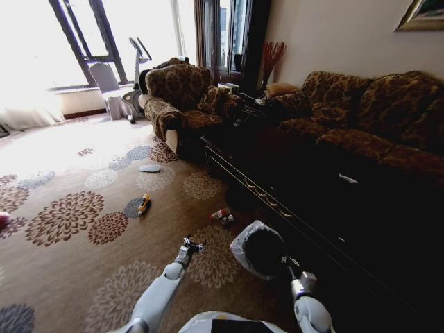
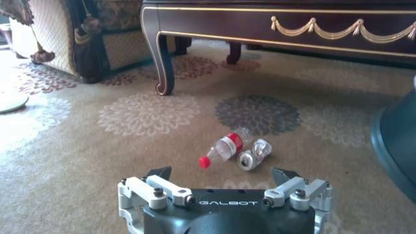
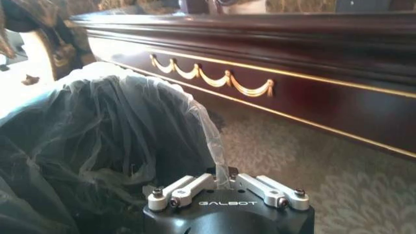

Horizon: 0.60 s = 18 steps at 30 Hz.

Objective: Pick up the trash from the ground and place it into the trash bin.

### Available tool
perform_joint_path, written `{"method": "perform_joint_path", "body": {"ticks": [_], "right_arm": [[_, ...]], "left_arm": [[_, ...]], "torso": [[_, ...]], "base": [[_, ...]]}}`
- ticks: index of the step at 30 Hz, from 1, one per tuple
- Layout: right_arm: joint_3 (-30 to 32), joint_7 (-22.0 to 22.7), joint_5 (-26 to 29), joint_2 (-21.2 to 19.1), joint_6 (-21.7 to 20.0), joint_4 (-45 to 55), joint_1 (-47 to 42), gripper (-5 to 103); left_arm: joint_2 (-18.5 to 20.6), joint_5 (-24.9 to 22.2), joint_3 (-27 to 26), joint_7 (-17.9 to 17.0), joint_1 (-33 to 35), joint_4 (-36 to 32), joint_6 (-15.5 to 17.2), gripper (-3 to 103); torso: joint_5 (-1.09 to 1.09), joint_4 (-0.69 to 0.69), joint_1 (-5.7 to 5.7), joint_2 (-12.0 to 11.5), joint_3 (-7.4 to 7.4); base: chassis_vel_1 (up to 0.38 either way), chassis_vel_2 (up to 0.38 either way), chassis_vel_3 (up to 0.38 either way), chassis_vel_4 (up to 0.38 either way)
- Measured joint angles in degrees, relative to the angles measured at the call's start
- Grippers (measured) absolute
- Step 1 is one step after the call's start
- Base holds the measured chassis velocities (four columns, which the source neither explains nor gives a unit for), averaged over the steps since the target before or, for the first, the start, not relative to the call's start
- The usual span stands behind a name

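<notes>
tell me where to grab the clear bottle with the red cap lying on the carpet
Take the clear bottle across its labelled middle, coming down from above. It lies on its side on the carpet, red cap toward the left tool, whose fingers stand open. A small can lies right against its bottom end, so set the fingers across the body, clear of it.

We have open carpet (image 1: pixel 83 277) ahead of our left gripper (image 2: pixel 221 176), whose fingers are spread, right up to the bottle (image 2: pixel 223 149) and crushed can (image 2: pixel 254 154). Beyond them the dark table (image 1: pixel 277 187) blocks the way. The bin (image 1: pixel 257 250) stands close at our right, beside the table's long edge.
</notes>
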Motion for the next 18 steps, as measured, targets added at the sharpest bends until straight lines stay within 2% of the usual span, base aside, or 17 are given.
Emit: {"method": "perform_joint_path", "body": {"ticks": [9, 18], "right_arm": [[-1.0, 3.0, -1.1, -2.2, -1.5, -4.9, 2.6, 0], [0.0, 3.6, -0.5, -3.0, -0.6, -2.6, 2.2, 0]], "left_arm": [[-0.7, 0.1, 0.6, 0.1, -0.6, 0.5, -1.9, 100], [-1.5, 0.1, 0.9, 1.2, -1.7, 3.0, -4.0, 100]], "torso": [[0.01, -0.01, -0.93, -2.0, -1.06], [0.00, -0.01, -2.09, -4.9, -2.76]], "base": [[0.000, 0.000, 0.000, 0.000], [0.000, 0.000, 0.000, 0.000]]}}
